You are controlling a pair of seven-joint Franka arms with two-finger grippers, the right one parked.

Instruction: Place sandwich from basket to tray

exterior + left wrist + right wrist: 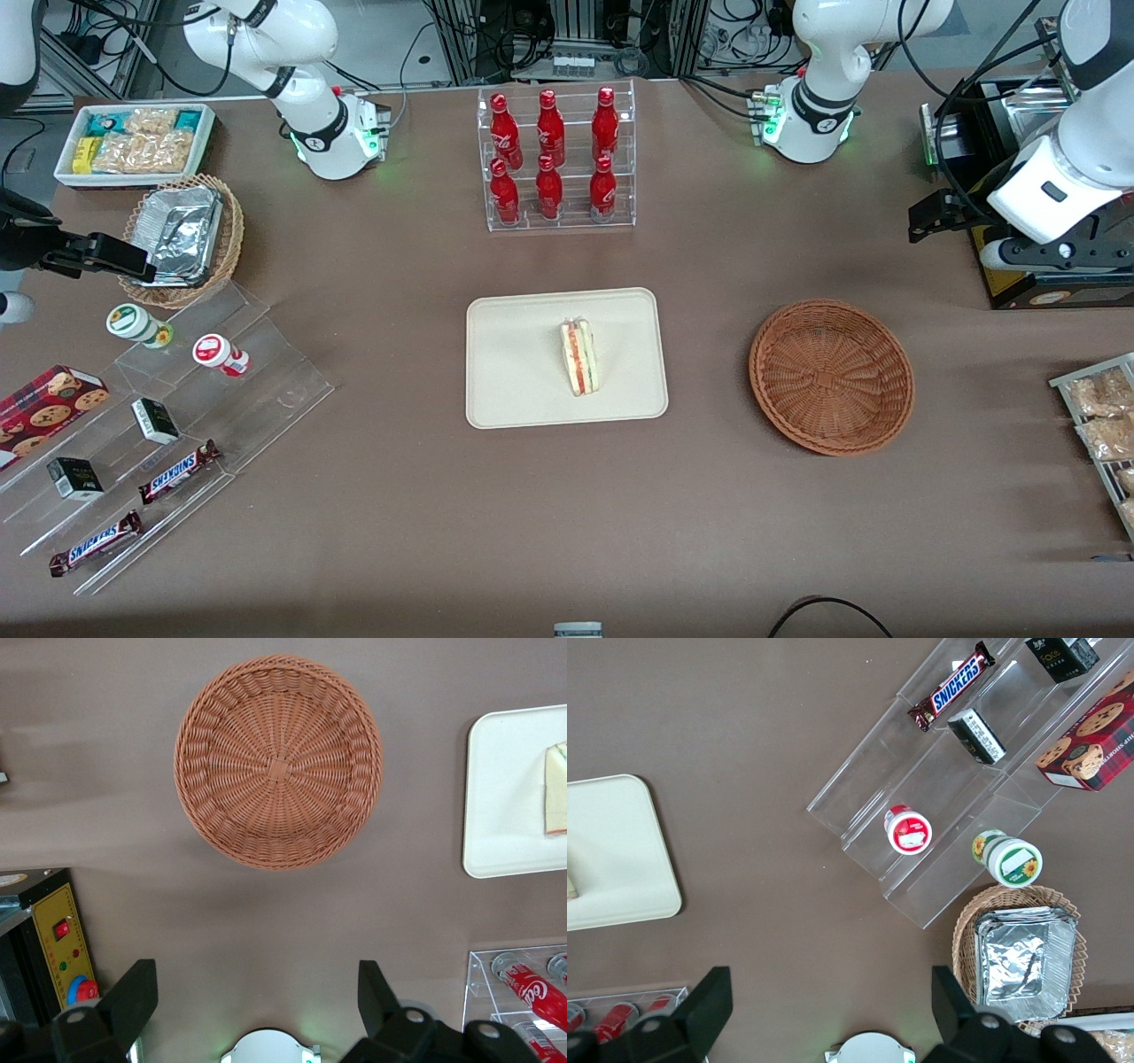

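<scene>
One brown table (372,496) carried everything I logged. On it, near the middle, lay the flat cream-beige rectangular tray with rounded corners and a low rim (518,372), and toward the working arm's end sat the round reddish-brown woven wicker basket (831,376), well apart from the tray and holding nothing that I could see. Farther from the front camera than the tray stood a clear acrylic rack of six red bottles (555,159).

I noted the small triangular sandwich of pale bread with red and green filling layers (578,357) lying on the tray, its cut edge turned up toward the front camera, clear of the rim on every side. From the left wrist camera only an edge of the sandwich (555,790) showed, near the middle of the tray (505,797), cut off by the picture's edge.

I recorded the left gripper (257,992) raised over bare table, just beside the basket (278,762) and not above it. Its two dark fingers (133,992) were spread wide with nothing between them. In the front view the arm's hand (1054,195) hung at the working arm's end, farther from the camera than the basket.
</scene>
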